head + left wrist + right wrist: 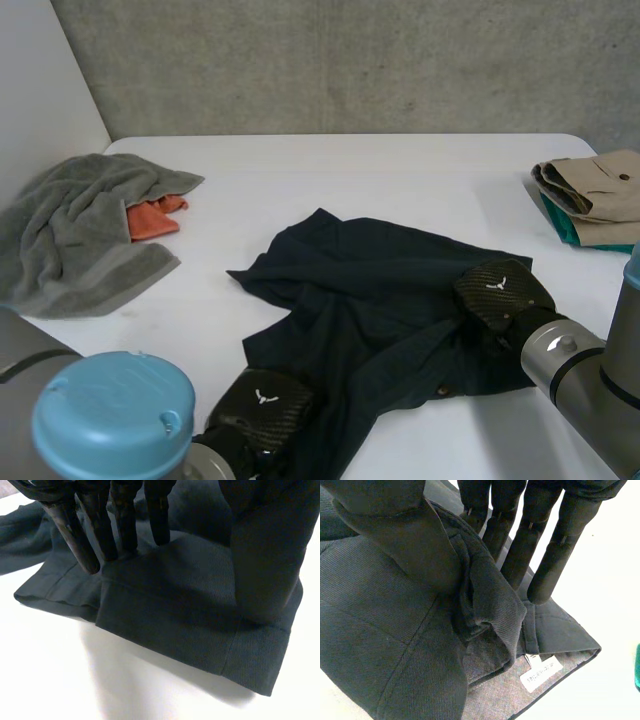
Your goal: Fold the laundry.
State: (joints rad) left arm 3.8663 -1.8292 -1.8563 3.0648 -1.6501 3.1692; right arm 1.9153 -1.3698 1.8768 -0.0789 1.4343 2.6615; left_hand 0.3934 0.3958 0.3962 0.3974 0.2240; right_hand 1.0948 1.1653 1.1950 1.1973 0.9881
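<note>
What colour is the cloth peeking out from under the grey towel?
Orange. The cloth shows best in the head view, beneath the grey towel.

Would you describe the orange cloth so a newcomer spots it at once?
At the left edge of the white table lies a grey towel. The orange cloth peeks from under its right side, the only bright piece beside that towel and the dark garment.
</note>
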